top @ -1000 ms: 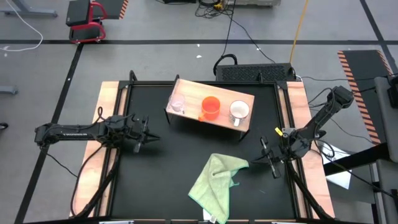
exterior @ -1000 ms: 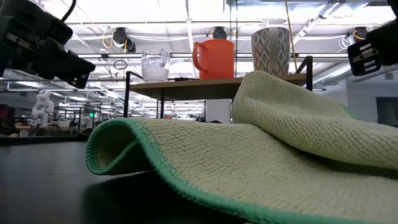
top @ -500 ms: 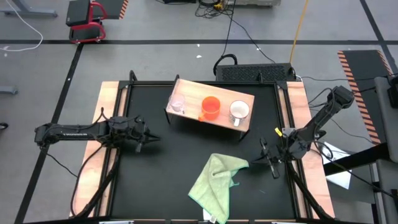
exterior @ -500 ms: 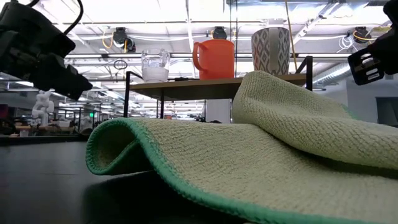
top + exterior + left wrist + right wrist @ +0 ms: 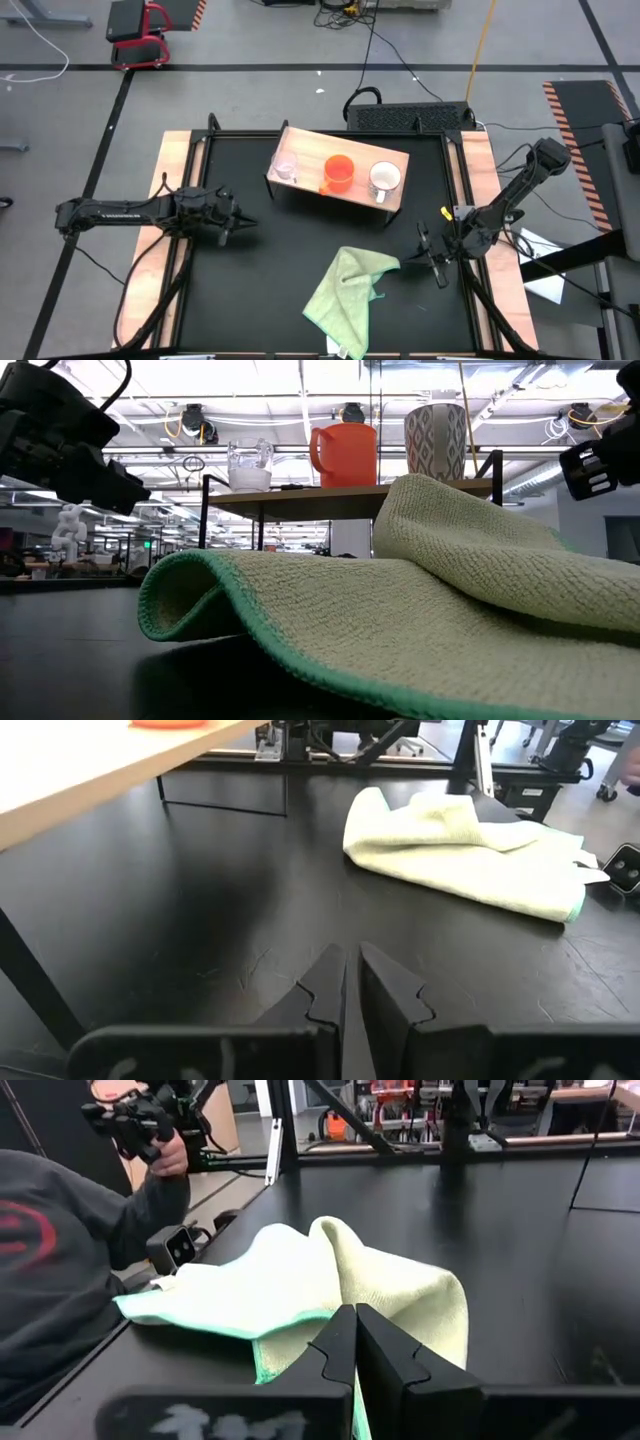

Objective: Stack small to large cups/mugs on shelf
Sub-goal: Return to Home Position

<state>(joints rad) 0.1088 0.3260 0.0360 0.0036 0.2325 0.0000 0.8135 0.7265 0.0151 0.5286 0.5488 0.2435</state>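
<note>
Three cups (image 5: pixel 285 168) (image 5: pixel 339 172) (image 5: pixel 384 178), one shelf (image 5: pixel 310 148), one cloth (image 5: pixel 345 290), two arms (image 5: pixel 130 212) (image 5: pixel 510 195)

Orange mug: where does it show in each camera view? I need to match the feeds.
High view: orange mug in the middle of the shelf, in the far half of the table.
Low view: orange mug upper centre, standing on the shelf top.
Left wrist view: only an orange sliver at the top edge.
Right wrist view: not in it.
Shared landmark: the green cloth, in all four views.

Both jaws are looking black and wedge-shaped; left arm (image 5: pixel 120 212) at frame left is showing white lettering, right arm (image 5: pixel 515 190) is trailing cables.
</note>
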